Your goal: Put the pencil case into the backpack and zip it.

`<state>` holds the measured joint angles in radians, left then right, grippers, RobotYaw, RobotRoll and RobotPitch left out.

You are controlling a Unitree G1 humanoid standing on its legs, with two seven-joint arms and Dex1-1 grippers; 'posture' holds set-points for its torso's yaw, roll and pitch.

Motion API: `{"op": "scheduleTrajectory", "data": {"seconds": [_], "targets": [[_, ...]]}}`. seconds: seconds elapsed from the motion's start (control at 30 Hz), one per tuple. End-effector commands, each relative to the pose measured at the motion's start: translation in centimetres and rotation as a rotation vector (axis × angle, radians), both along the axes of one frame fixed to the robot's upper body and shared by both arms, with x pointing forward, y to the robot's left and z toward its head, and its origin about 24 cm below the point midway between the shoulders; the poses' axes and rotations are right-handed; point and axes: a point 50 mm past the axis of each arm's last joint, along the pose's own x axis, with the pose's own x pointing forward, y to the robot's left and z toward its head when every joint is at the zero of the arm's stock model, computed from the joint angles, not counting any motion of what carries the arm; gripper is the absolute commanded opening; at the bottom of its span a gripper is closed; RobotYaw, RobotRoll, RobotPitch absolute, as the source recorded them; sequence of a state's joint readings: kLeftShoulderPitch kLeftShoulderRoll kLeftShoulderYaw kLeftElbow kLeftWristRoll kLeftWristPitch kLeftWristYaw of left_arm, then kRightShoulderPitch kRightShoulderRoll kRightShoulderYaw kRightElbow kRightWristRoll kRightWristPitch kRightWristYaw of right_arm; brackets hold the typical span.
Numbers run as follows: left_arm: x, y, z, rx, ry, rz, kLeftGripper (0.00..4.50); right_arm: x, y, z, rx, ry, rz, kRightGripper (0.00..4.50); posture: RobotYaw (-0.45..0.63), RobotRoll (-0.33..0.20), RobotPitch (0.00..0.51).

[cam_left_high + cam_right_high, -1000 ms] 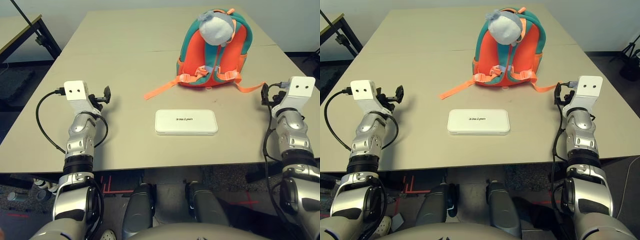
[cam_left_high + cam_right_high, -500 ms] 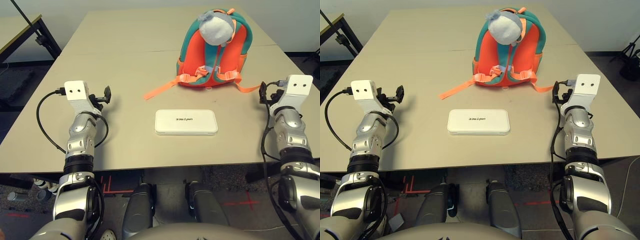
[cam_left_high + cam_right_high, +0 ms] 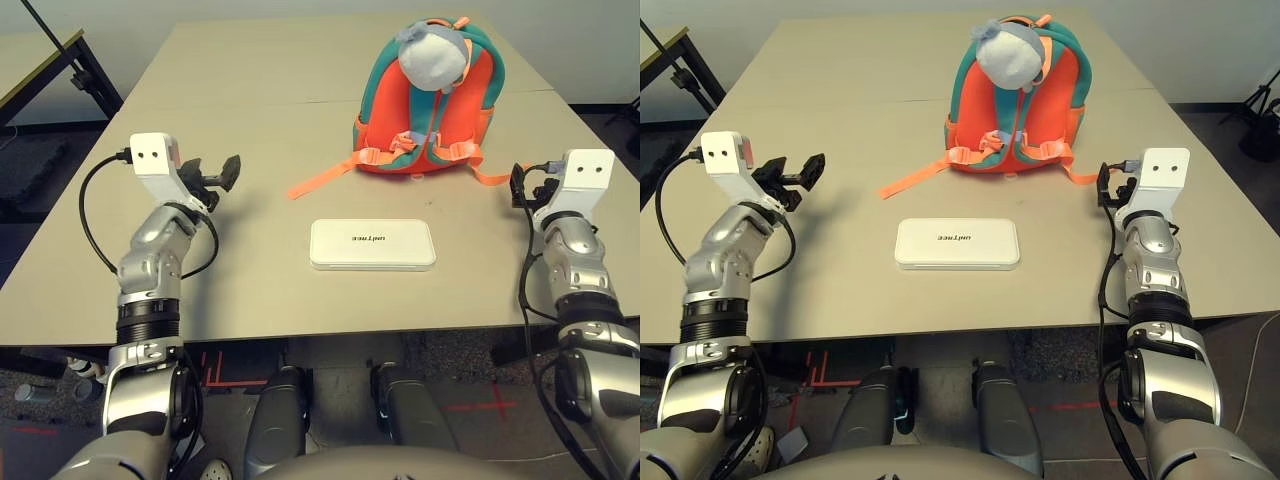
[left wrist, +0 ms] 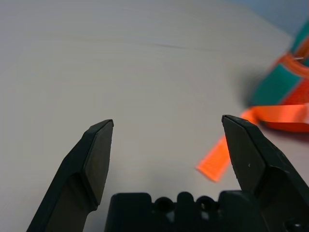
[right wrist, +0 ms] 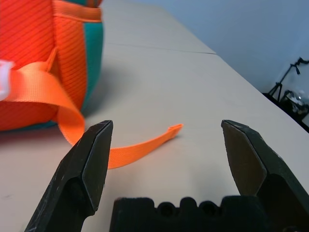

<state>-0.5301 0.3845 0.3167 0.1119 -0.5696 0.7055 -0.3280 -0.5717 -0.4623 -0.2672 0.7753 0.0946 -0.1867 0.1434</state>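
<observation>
The pencil case [image 3: 372, 244] is located at the centre of the near half of the table [image 3: 240, 90], flat on its broad face, with its long axis running from nine to three o'clock. The backpack [image 3: 425, 105] is positioned beyond it at about one o'clock, standing with its strap side toward the robot, and is not in contact with the case. The left gripper [image 3: 225, 172] is held above the table at roughly ten o'clock from the case, with its fingers spread wide and nothing between them. The right gripper [image 3: 519, 183] is found at about two o'clock from the case, likewise released and empty, just beside the trailing strap [image 5: 145, 144]. Both are judged about equally near, one off each short end. The case is a rigid white shell with rounded corners and a smooth matt surface. The backpack is soft orange fabric with teal trim, woven webbing straps and a grey-white plush charm [image 3: 432, 55].
</observation>
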Motion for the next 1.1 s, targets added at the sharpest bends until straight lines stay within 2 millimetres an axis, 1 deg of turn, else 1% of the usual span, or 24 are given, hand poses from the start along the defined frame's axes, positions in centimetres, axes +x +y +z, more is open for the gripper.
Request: {"op": "scheduleTrajectory", "data": {"seconds": [0.03,0.17,0.33,0.4,0.5,0.7,0.8,1.1], "targets": [[-0.7,-1.1,0.9,-0.111,0.090,-0.129,4.50,-0.1,0.4,-0.2,-0.036,0.026,0.056,4.48,-0.01,0.000,0.108],[-1.7,-2.6,1.0,-0.299,0.233,-0.288,4.50,-0.2,0.6,0.1,-0.060,0.029,0.101,4.48,-0.02,0.000,0.108],[-2.8,-3.6,0.5,-0.396,0.368,-0.405,4.50,-0.3,0.7,0.2,-0.077,0.036,0.111,4.48,-0.03,0.000,0.106],[-3.1,-3.7,0.3,-0.416,0.394,-0.425,4.50,-0.3,0.8,0.2,-0.082,0.039,0.114,4.48,-0.03,0.000,0.105],[-3.6,-3.8,-1.2,-0.434,0.483,-0.433,4.50,-0.3,0.9,0.2,-0.088,0.041,0.119,4.48,-0.03,0.000,0.102],[-4.0,-3.8,-2.9,-0.434,0.586,-0.435,4.50,-0.2,1.1,0.2,-0.093,0.044,0.128,4.48,-0.04,0.000,0.095],[-3.9,-3.9,-3.6,-0.449,0.628,-0.440,4.50,-0.2,1.3,0.2,-0.096,0.045,0.135,4.48,-0.04,0.000,0.094],[-3.2,-4.3,-4.8,-0.462,0.715,-0.490,4.50,-0.2,1.7,-0.2,-0.093,0.058,0.148,4.48,-0.04,0.000,0.094]]}}
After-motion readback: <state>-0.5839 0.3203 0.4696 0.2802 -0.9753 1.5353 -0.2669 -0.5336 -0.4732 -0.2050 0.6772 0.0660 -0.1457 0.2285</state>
